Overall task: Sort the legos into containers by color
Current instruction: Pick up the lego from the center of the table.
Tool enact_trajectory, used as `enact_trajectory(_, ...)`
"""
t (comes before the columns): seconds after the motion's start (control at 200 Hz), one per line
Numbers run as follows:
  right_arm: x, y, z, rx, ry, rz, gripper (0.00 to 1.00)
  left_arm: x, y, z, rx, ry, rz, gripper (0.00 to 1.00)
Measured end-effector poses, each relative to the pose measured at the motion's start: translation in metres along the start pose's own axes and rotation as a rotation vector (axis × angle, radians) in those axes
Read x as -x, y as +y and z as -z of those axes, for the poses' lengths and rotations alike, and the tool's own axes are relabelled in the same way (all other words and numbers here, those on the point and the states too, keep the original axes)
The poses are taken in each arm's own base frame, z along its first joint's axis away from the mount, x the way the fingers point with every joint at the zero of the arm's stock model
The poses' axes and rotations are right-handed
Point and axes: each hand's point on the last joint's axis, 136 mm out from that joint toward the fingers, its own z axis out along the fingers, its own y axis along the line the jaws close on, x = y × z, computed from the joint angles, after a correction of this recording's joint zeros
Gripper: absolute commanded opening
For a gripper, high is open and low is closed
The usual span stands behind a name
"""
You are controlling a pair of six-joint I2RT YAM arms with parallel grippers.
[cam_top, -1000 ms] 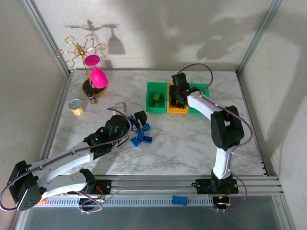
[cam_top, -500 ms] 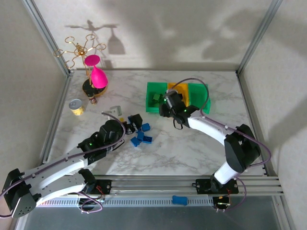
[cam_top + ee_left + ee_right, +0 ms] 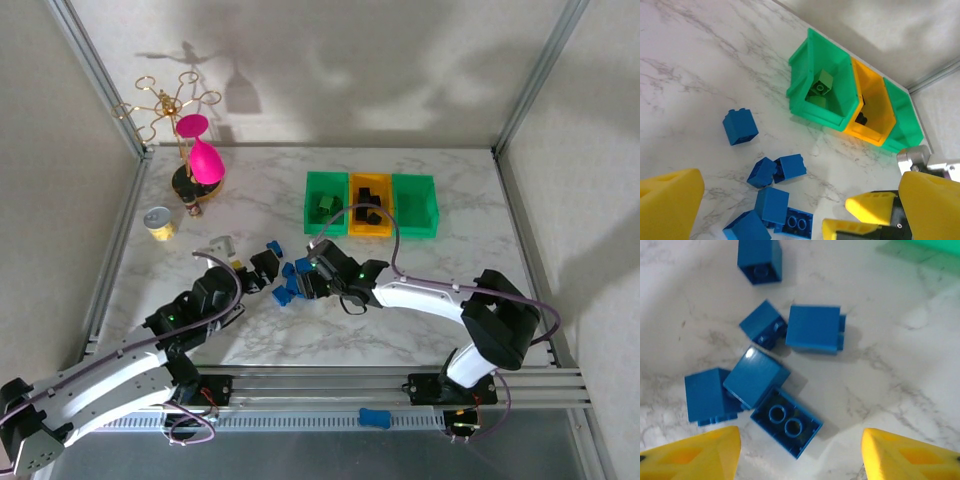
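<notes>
Several blue legos (image 3: 288,284) lie in a loose pile at mid-table, with one apart (image 3: 273,247). My right gripper (image 3: 312,276) hovers over the pile, open, its yellow fingertips (image 3: 707,450) on either side of an upside-down blue brick (image 3: 786,421) without touching it. My left gripper (image 3: 257,270) is open just left of the pile, with the legos (image 3: 771,202) below its gap. The containers stand in a row at the back. The left green bin (image 3: 312,205) holds green legos (image 3: 820,87), the orange bin (image 3: 354,210) holds black ones (image 3: 368,200), then comes a second green bin (image 3: 415,205).
A gold wire rack with a pink cone (image 3: 200,155) stands at the back left, and a yellow can with a silver lid (image 3: 158,222) sits near it. Metal frame posts line the table's sides. A blue piece (image 3: 373,417) rests on the front rail.
My right arm swung from over the orange bin down to the blue pile, its jaws widening. My left arm drew back toward the near left.
</notes>
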Motion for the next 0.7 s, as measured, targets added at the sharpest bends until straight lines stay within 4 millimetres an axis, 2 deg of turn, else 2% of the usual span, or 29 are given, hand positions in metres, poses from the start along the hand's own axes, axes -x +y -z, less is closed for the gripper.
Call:
enact_trajectory(0.23,-0.018,0.005,-0.014,0.043,0.046,0.093,0.77,0.003,0.003,0.003,0.005,-0.014,0.010,1.00)
enact_trajectory(0.446,-0.036,0.007,-0.037,0.071,0.118,0.200,0.80,0.002,0.003,0.002,0.006,-0.014,0.009,1.00)
enact_trajectory(0.606,-0.034,0.002,-0.048,0.073,0.130,0.245,0.79,0.003,0.004,0.003,0.010,-0.015,0.008,1.00)
enact_trajectory(0.701,-0.030,0.005,-0.049,0.087,0.125,0.272,0.75,0.003,0.004,0.004,0.010,-0.015,0.008,1.00)
